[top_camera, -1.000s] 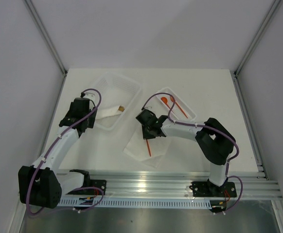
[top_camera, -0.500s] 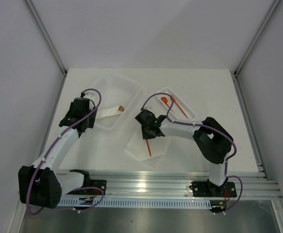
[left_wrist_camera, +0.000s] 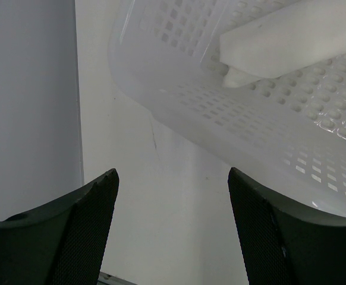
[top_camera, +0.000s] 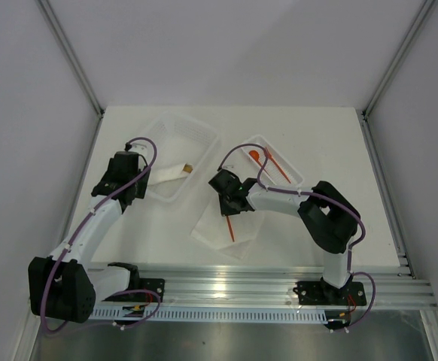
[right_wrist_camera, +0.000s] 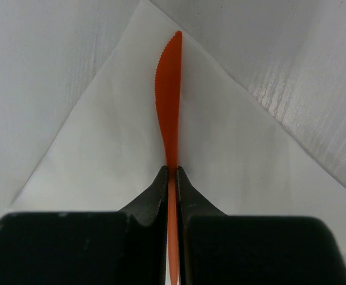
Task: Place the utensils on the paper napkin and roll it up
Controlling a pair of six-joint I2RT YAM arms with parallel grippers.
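Note:
My right gripper (right_wrist_camera: 172, 169) is shut on the handle of an orange-red knife (right_wrist_camera: 168, 101). The serrated blade points forward over the white paper napkin (right_wrist_camera: 101, 154). From above, the knife (top_camera: 229, 229) lies along the napkin (top_camera: 210, 229) under the right gripper (top_camera: 229, 213). An orange spoon (top_camera: 255, 156) and another thin orange utensil (top_camera: 278, 165) lie in the small clear tray (top_camera: 296, 177) at the back right. My left gripper (left_wrist_camera: 173, 190) is open and holds nothing. It sits on the far left (top_camera: 123, 174), beside the white basket.
A perforated white basket (top_camera: 175, 139) at the back left holds a white paper roll with a brown tip (top_camera: 175, 171). In the left wrist view, the basket (left_wrist_camera: 250, 119) and the roll (left_wrist_camera: 292, 35) lie ahead to the right. The grey wall (left_wrist_camera: 30, 101) is close on the left.
The right arm has shifted very slightly to the left with the knife still in its grip. The left arm has not moved.

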